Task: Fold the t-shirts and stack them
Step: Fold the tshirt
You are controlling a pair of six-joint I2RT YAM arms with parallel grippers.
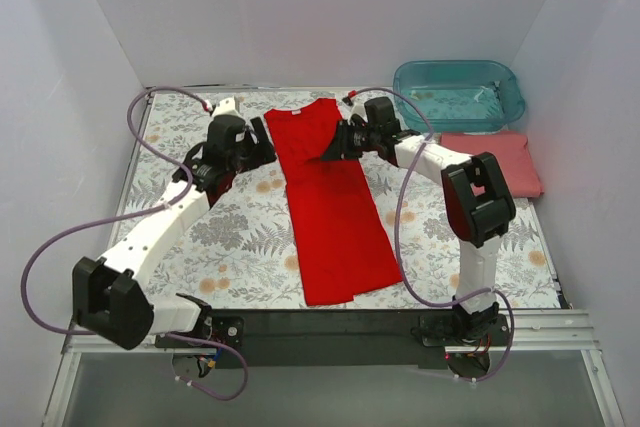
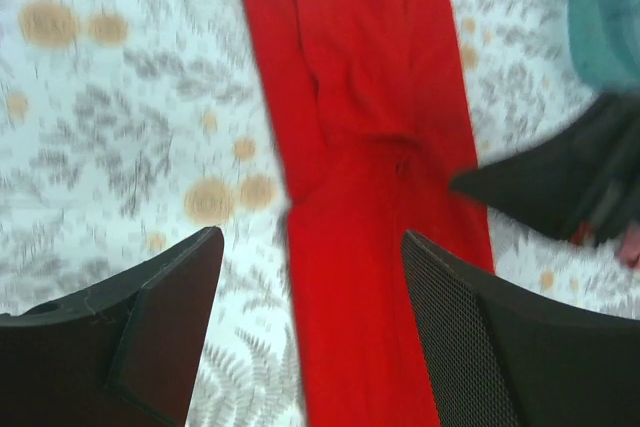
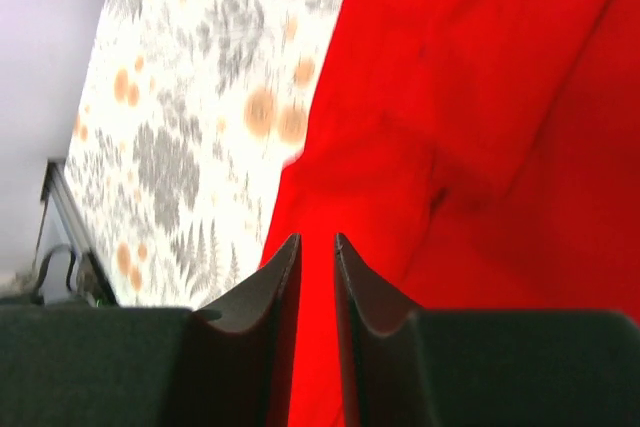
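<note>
The bright red t-shirt lies flat as a long narrow strip down the middle of the table, collar at the far end. It also shows in the left wrist view and the right wrist view. The salmon-pink t-shirt lies folded in a flat rectangle at the right edge. My left gripper hovers open and empty at the red shirt's upper left edge. My right gripper is over the shirt's upper right part, jaws drawn together to a narrow slit with no cloth seen held.
A translucent teal plastic tub stands at the back right, just behind the pink shirt. The floral tablecloth covers the table. White walls close in at left, back and right. Purple cables loop off both arms.
</note>
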